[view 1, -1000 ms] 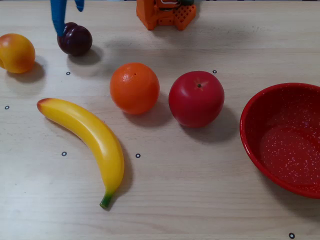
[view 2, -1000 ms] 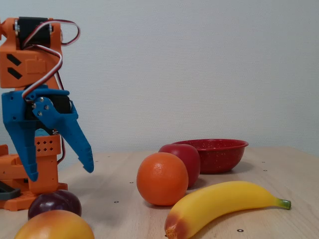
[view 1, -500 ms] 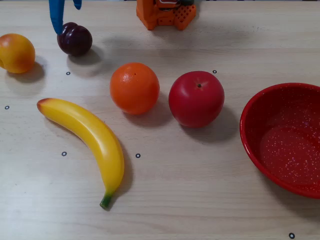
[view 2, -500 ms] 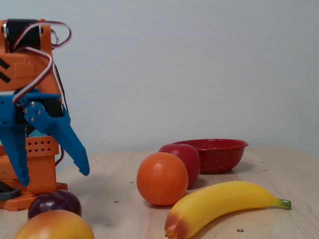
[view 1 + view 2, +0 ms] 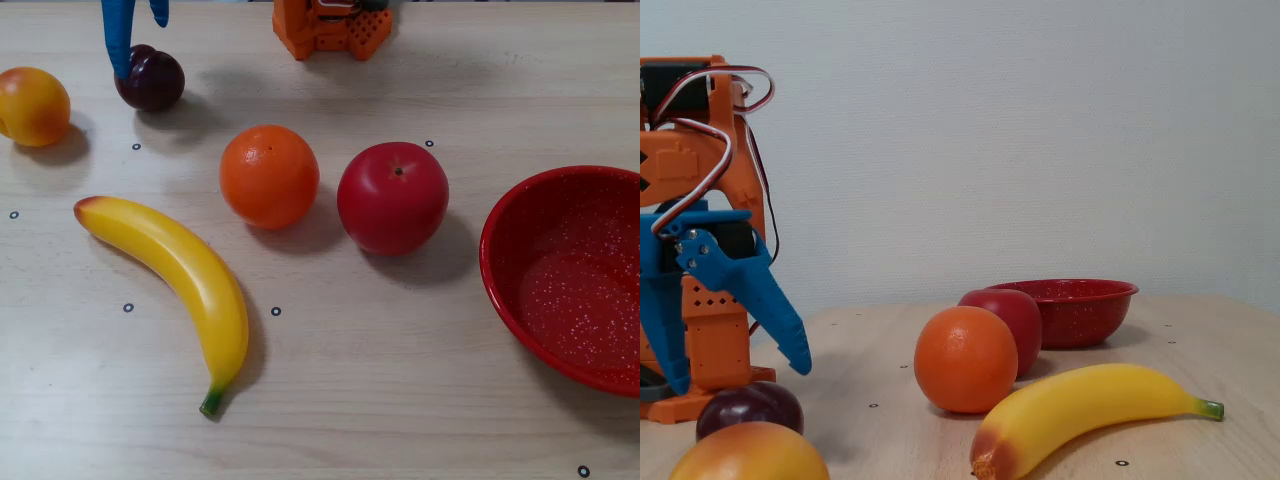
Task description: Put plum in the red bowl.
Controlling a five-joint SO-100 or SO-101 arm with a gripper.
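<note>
The plum is a small, glossy, dark purple fruit at the far left of the table; in the fixed view it lies in front of the arm's base. My blue gripper is open and empty, right over the plum, with its longer finger down at the plum's left edge. In the fixed view the gripper hangs with its jaws spread wide, fingertips about level with the plum's top. The red bowl stands empty at the right edge, and it is far from the plum.
An orange and a red apple lie between the plum and the bowl. A banana lies at the front left. A yellow-orange peach-like fruit sits left of the plum. The orange arm base is at the back.
</note>
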